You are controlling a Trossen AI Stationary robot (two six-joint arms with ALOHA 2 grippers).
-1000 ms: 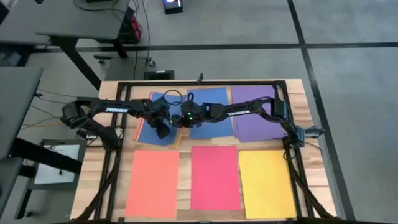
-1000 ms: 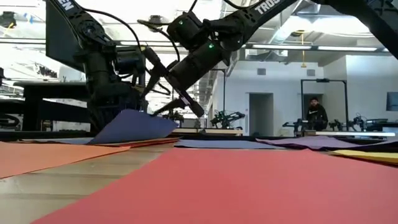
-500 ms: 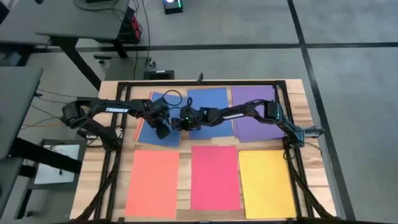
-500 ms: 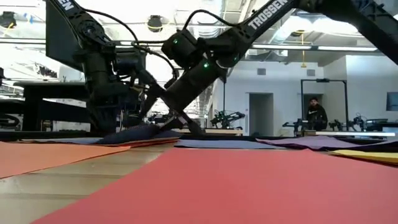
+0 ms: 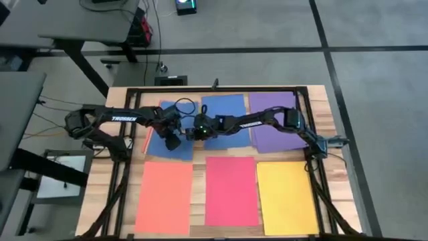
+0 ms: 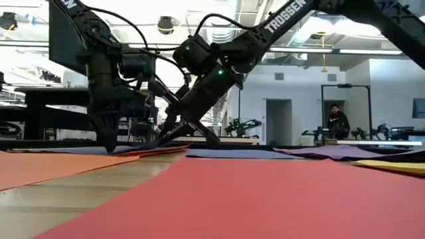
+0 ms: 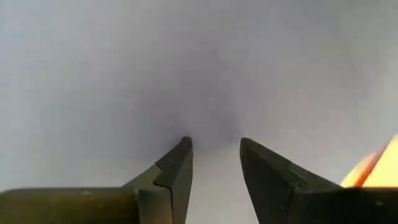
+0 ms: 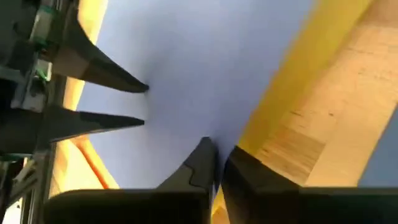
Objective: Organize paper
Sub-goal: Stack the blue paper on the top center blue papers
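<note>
At the counter's far left, your right jaws pinch the blue sheet's edge while the left jaws press on it, slightly parted. Pull now and you'll likely tear or crumple it.

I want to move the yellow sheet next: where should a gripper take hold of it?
Likely the yellow sheet's right long edge: it lies flat and alone, pink sheet close on its left, bare table on its right. Come from there, low, pinching the edge.
</note>
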